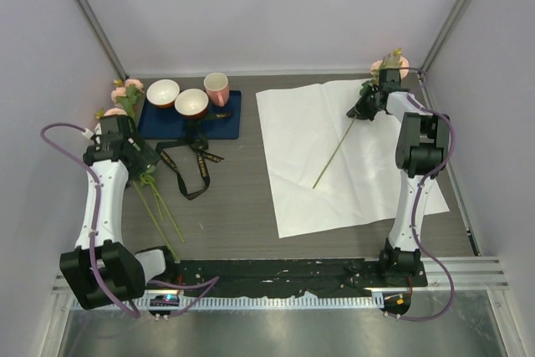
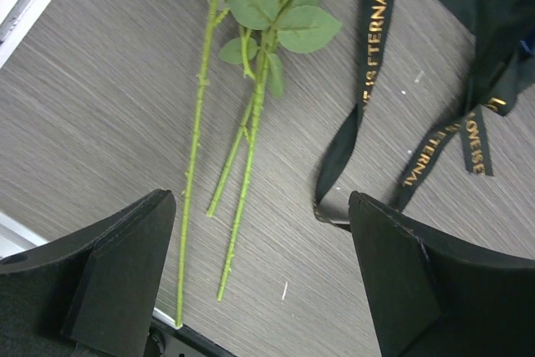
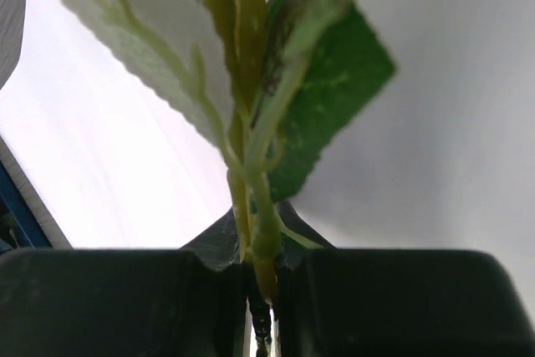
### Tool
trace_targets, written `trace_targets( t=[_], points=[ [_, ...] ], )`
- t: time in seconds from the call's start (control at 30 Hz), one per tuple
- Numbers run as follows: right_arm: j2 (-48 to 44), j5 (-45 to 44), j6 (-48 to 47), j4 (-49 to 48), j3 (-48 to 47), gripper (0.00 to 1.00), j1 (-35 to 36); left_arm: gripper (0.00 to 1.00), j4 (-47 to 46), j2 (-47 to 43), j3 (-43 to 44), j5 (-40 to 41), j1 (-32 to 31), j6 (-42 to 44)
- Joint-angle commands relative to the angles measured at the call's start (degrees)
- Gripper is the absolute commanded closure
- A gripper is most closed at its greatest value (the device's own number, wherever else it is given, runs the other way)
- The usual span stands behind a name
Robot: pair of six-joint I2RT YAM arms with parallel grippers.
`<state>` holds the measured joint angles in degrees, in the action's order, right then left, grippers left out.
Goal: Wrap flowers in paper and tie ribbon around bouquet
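Observation:
Pale pink flowers lie at the left, their long green stems running toward the near edge. My left gripper hovers over them, open; its jaws stand wide apart above the bare stems, holding nothing. The black ribbon with gold lettering lies loose just right of the stems. The white paper is spread flat on the right. At its far corner my right gripper is shut on one flower, gripping the stem below its leaves; the stem slants across the paper.
A dark blue mat at the back carries two bowls and a pink cup. Cage walls close the back and both sides. A black rail runs along the near edge.

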<state>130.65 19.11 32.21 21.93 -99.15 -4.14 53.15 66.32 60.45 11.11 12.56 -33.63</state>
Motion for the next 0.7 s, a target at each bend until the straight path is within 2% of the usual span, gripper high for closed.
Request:
trace_targets(
  t=[0.0, 0.03, 0.17, 0.33, 0.4, 0.5, 0.53, 0.67],
  points=[
    [-0.7, -4.1, -2.1, 2.4, -3.0, 0.82, 0.2, 0.10, -2.0, 1.4, -0.5, 4.4, 1.0, -0.7],
    [-0.7, -4.6, -2.2, 3.1, -3.0, 0.76, 0.1, 0.10, -2.3, 1.4, -1.0, 4.8, 1.0, -0.7],
    [-2.0, -8.2, -2.9, 4.3, -2.8, 0.67, 0.1, 0.10, -3.0, -0.7, -3.0, 8.2, 1.4, -1.7],
    [-2.4, -8.9, -2.9, 4.9, -3.0, 0.60, 0.1, 0.10, -3.4, -0.7, -3.5, 8.5, 2.6, -1.9],
    [-3.4, -9.2, -3.4, 5.1, -2.9, 0.57, 0.2, 0.08, -3.7, 0.2, -3.8, 7.6, 3.3, -1.2],
    [-6.7, -11.5, -4.2, 6.2, -2.4, 0.45, 1.1, 0.03, -5.0, 2.2, -5.0, 7.3, 4.8, 0.1],
    [-7.9, -11.8, -4.3, 6.3, -1.6, 0.44, 1.6, 0.03, -5.8, 2.9, -5.2, 7.3, 5.1, 0.7],
    [-16.6, -16.7, -4.3, 5.8, 3.3, 0.41, 4.1, 0.14, -8.9, 6.1, -5.7, 3.7, 6.0, 2.3]
  ],
)
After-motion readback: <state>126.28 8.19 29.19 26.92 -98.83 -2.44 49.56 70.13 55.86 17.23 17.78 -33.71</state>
